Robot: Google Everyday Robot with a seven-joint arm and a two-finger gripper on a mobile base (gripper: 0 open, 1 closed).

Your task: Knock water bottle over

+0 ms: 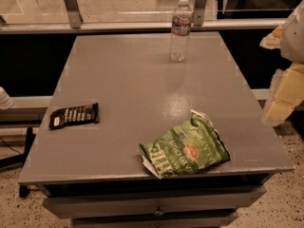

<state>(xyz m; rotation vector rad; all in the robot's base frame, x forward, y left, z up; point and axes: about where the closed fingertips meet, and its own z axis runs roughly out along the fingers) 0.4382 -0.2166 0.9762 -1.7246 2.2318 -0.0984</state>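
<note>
Far edge of the table (118, 80), a bit right of centre: water bottle (180, 30) standing upright. White cap on top, white-and-red label band round the upper body, clear ribbed plastic below. Base sits flat on the grey top, just inside the far edge, apart from everything else on the table.

Right side of the camera view: arm (295, 32) shows at the picture's right border, outside the table's right edge and not over the top. The bulky white section sits high, about level with the far right corner. Pale yellowish gripper (284, 95) hangs below it, beside the right edge, roughly midway front to back. It's cut off by the border, but the gripper is open. It's well apart from the bottle, with the far right corner of the table between them.

Rest of the top:
- Green chip bag (185, 148) lies flat and crumpled near the front edge, right of centre, one corner poking just past that edge.
- Dark snack wrapper (74, 115) lies flat by the left edge, about midway front to back.

Bag and wrapper are well apart from each other and from the bottle.

Below the front edge: pale drawer fronts (156, 204). Speckled floor (285, 208) around the table.
</note>
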